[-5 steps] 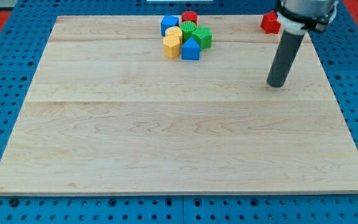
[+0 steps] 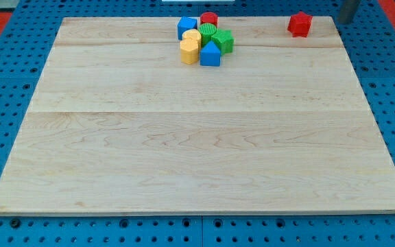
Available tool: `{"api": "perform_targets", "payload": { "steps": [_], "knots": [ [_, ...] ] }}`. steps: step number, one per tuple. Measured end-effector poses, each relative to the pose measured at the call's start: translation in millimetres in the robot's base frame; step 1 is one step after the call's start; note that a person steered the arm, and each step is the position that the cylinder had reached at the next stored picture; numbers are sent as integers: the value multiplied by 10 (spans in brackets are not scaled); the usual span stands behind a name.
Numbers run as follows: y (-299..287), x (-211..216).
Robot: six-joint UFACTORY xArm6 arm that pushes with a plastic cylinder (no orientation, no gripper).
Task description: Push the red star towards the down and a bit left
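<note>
The red star lies near the top right corner of the wooden board. Only the lower end of the dark rod shows at the view's top right edge. My tip is to the right of the red star, apart from it, just past the board's top right corner.
A tight cluster sits at the board's top middle: a blue block, a red block, a green round block, a green block, two yellow blocks, and a blue triangular block. Blue pegboard surrounds the board.
The rod has moved from the board below the red star up and to the right, to beyond the top right corner. No block has moved.
</note>
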State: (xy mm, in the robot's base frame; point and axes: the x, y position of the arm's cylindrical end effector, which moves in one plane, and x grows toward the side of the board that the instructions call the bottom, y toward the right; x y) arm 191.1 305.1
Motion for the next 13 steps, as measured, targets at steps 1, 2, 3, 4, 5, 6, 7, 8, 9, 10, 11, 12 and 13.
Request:
{"api": "perform_targets", "payload": {
  "steps": [1,2,3,4,5,6,7,8,9,10,11,12,13],
  "knots": [
    [-129,7],
    [-443,46],
    [-735,98],
    [-810,309],
    [-1022,506],
    [-1300,578],
    [-1397,579],
    [-1397,417],
    [-1502,364],
    [-1491,534],
    [-1521,717],
    [-1716,834],
    [-2012,992]
  ]
}}
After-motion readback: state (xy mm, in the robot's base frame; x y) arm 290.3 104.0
